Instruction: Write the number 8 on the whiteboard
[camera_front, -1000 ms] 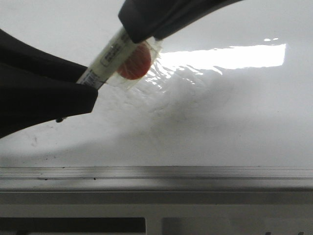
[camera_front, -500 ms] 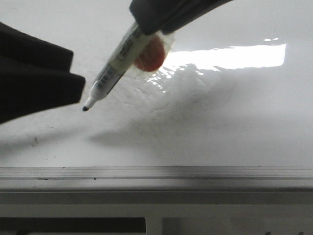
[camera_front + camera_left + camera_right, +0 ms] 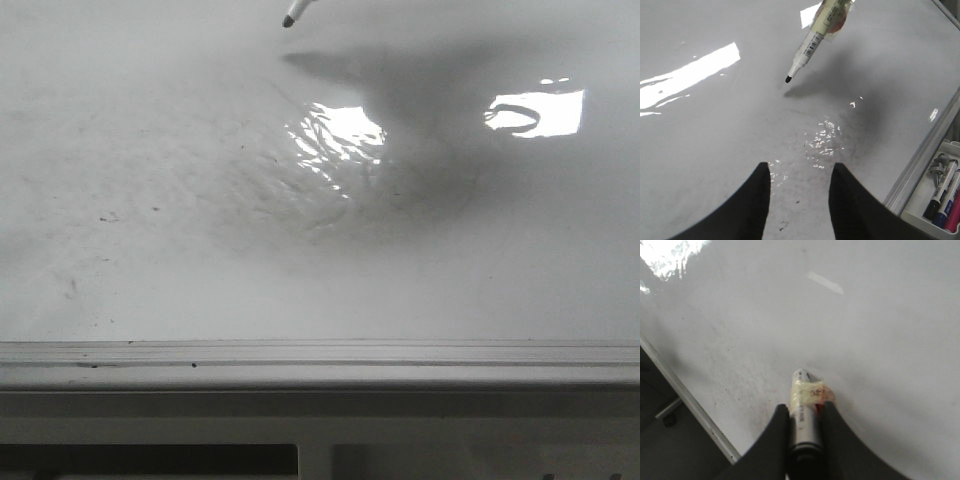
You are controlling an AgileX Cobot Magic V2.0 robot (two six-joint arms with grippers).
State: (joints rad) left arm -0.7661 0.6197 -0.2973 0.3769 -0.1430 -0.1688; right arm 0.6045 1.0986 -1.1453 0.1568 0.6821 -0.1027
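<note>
The whiteboard [image 3: 450, 280] is glossy white with faint smudges and wrinkled film; no drawn number 8 shows on it in any view. My right gripper [image 3: 804, 409] is shut on a white marker [image 3: 803, 405] with tape and a red patch on its barrel. The marker's uncapped black tip [image 3: 289, 19] shows at the top edge of the front view, above the board. In the left wrist view the marker [image 3: 815, 37] hangs tip down just over the board [image 3: 715, 130]. My left gripper [image 3: 800, 175] is open and empty, low over the board.
A grey metal rail [image 3: 320, 355] runs along the board's near edge and also shows in the left wrist view [image 3: 922, 155]. A tray [image 3: 946, 192] beside the rail holds spare markers. Small dark specks [image 3: 108, 216] dot the board.
The right gripper has carried the marker up and away, so only its tip remains in the front view. The left gripper has drawn back left out of that view.
</note>
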